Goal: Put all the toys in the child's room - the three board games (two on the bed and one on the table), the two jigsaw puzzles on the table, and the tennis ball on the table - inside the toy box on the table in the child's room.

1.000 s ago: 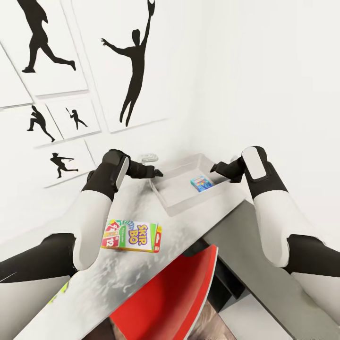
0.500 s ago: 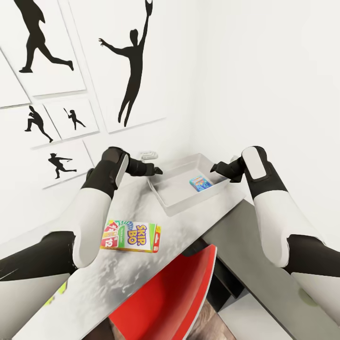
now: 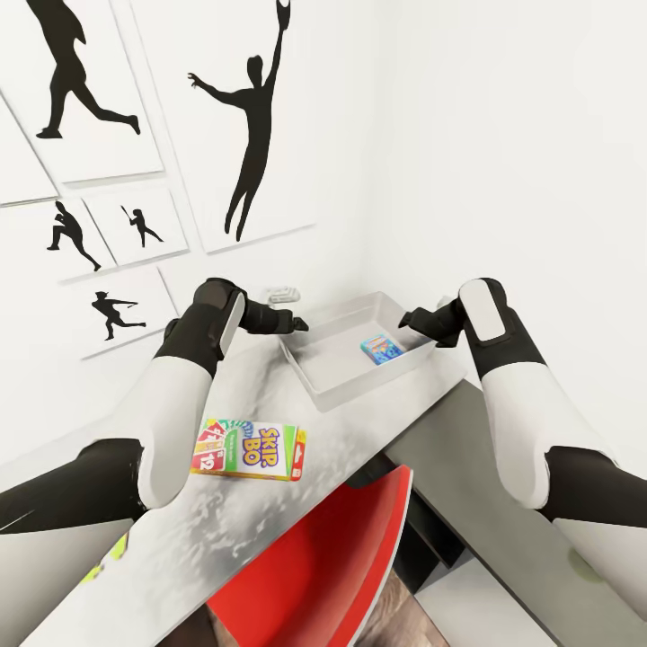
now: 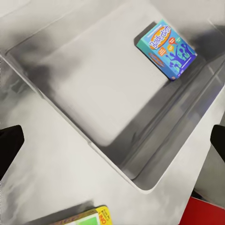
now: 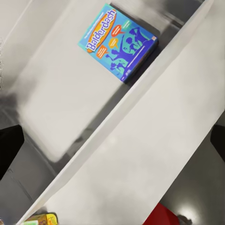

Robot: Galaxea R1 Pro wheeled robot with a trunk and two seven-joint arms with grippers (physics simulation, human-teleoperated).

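Observation:
The light grey toy box (image 3: 316, 385) stands on the white table (image 3: 261, 395) by the wall, with a blue board game (image 3: 378, 348) lying at its right end. A green-white Skip-Bo board game (image 3: 252, 449) lies flat on the table, nearer to me. My left gripper (image 3: 297, 324) hovers open over the box's left end. My right gripper (image 3: 409, 318) hovers open over its right end. In the left wrist view the box floor (image 4: 93, 79), the blue game (image 4: 166, 49) and a Skip-Bo corner (image 4: 86, 218) show. The right wrist view looks down on the blue game (image 5: 117, 42) and the box wall (image 5: 117, 122).
A red chair (image 3: 332, 557) is tucked under the table's front edge. The lower dark grey section (image 3: 467, 476) joins on the right. Silhouette pictures (image 3: 247, 126) hang on the wall behind. A small white object (image 3: 280, 293) sits by the wall. Something yellow-green (image 3: 103, 562) peeks out under my left arm.
The head view shifted slightly a second ago. Both arms have barely moved since, and both grippers stay open over the toy box with nothing held.

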